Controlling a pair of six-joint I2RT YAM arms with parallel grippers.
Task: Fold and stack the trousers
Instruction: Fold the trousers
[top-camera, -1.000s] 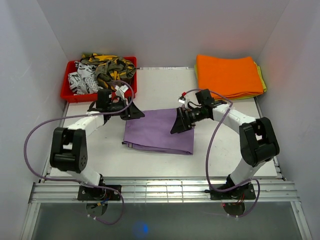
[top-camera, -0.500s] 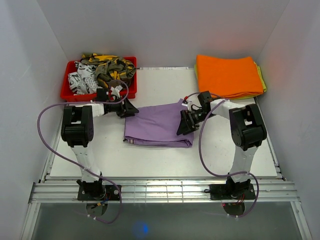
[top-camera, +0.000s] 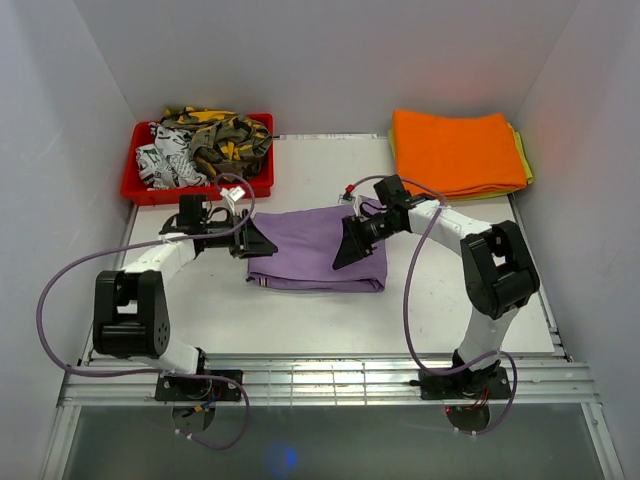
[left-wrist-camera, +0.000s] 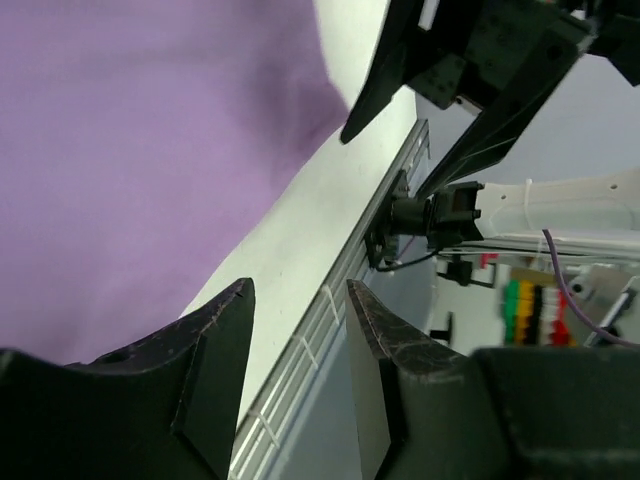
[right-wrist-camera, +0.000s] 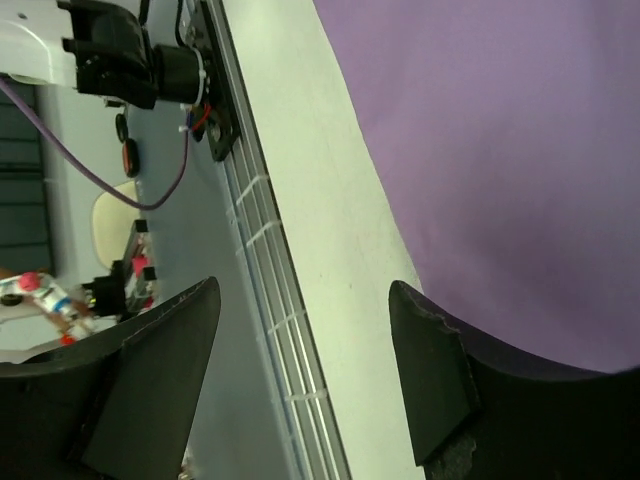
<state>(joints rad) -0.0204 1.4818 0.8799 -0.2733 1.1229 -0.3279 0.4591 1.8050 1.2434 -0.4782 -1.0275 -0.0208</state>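
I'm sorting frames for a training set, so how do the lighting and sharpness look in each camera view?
Top external: even soft light, trousers sharp, faint shadows under the arms, one blue glint at the bottom edge. Left wrist: left pincer dark and soft-edged up close, bright background. Right wrist: right pincer dark, its shadow dimming the trousers beside it.
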